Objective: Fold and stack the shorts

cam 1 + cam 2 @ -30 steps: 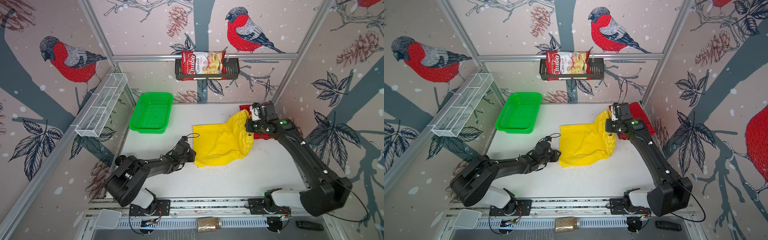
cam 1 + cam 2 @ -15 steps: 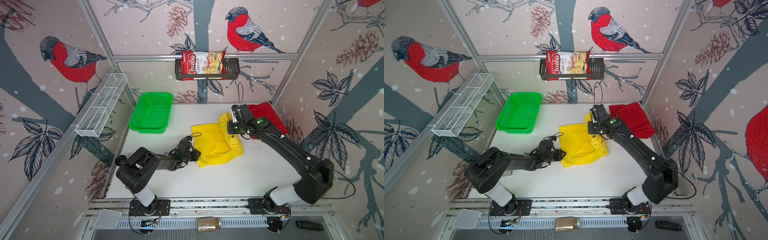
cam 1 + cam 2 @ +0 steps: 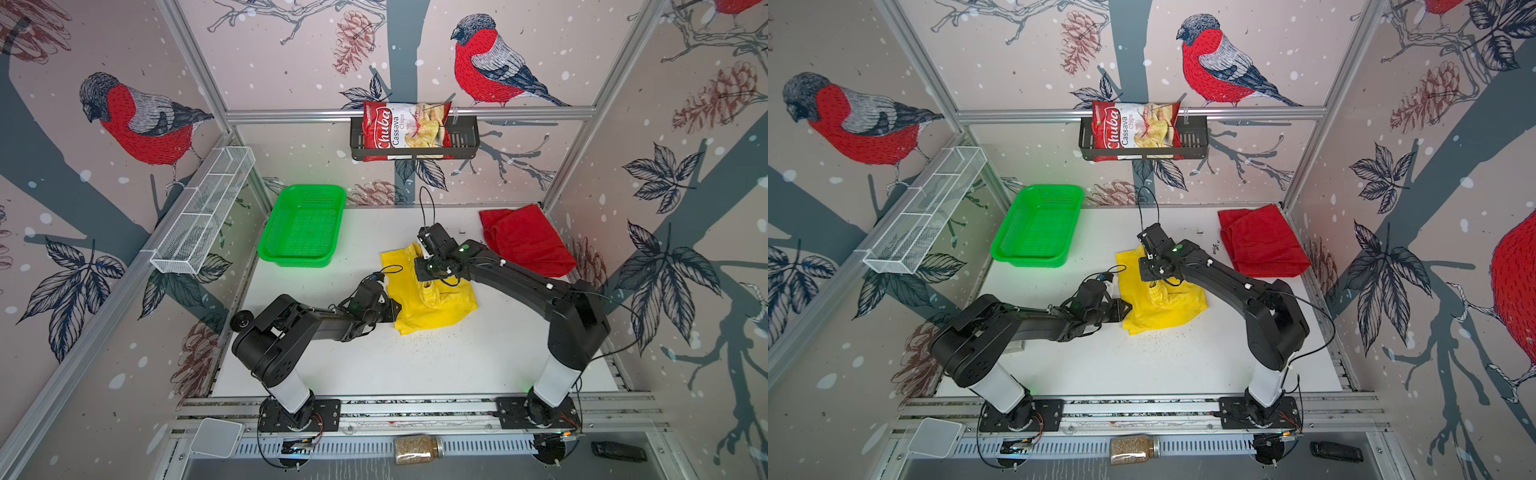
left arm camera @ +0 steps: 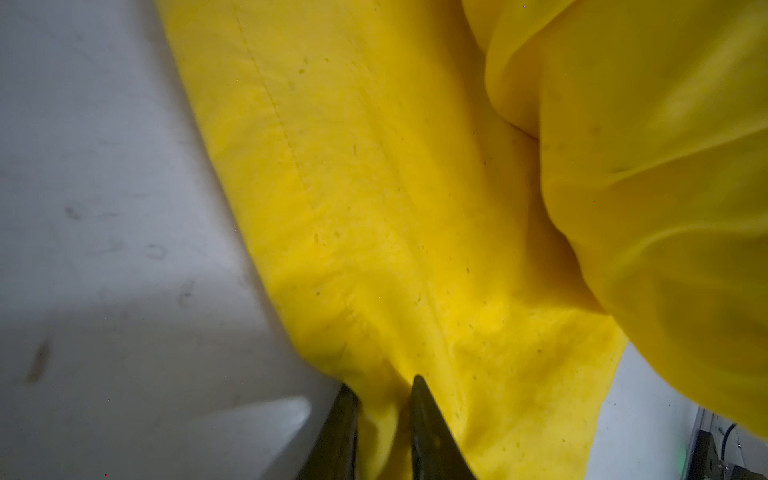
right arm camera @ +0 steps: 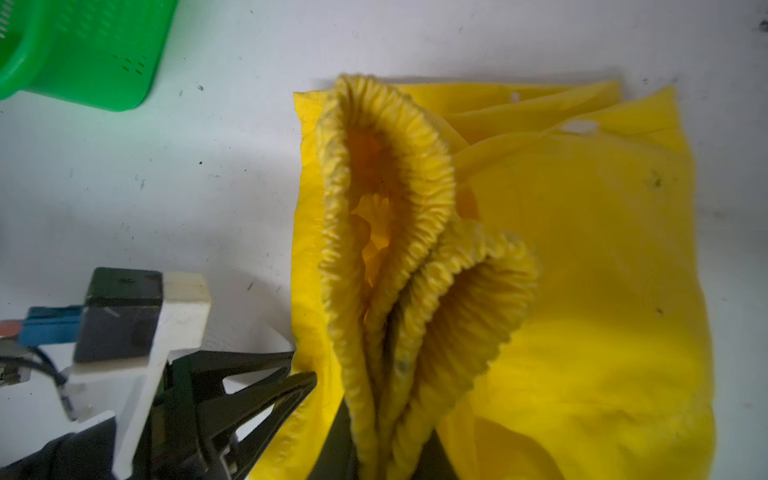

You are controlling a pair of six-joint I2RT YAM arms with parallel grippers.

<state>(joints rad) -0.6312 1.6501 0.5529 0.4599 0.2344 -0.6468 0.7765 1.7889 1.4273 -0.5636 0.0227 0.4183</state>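
Yellow shorts (image 3: 442, 309) lie half-doubled in the middle of the worktop (image 3: 457, 361), and both end effectors grip them. In the left wrist view the left end effector (image 4: 384, 395) is clenched on a pinch of the cloth's left edge, low against the surface. In the right wrist view the right end effector (image 5: 386, 453) is clamped on the gathered elastic waistband, which stands up in two ruffled loops above the flat layer.

The step in hand looks like the fold of the yellow pair: waistband carried over the legs while the left edge is pinned. The next move probably calls for laying the waistband down square on the lower layer, releasing it without dragging the cloth, then smoothing it.

In both top views the left arm lies low, stretched rightward from its near-left base. The right arm rises from the near-right base, bends at the elbow and reaches far and left, its wrist tipped down over the shorts.

Red shorts (image 3: 523, 241) lie folded flat in the far right corner, well apart and not yet stacked. A green mesh basket (image 3: 303, 226) stands far left.
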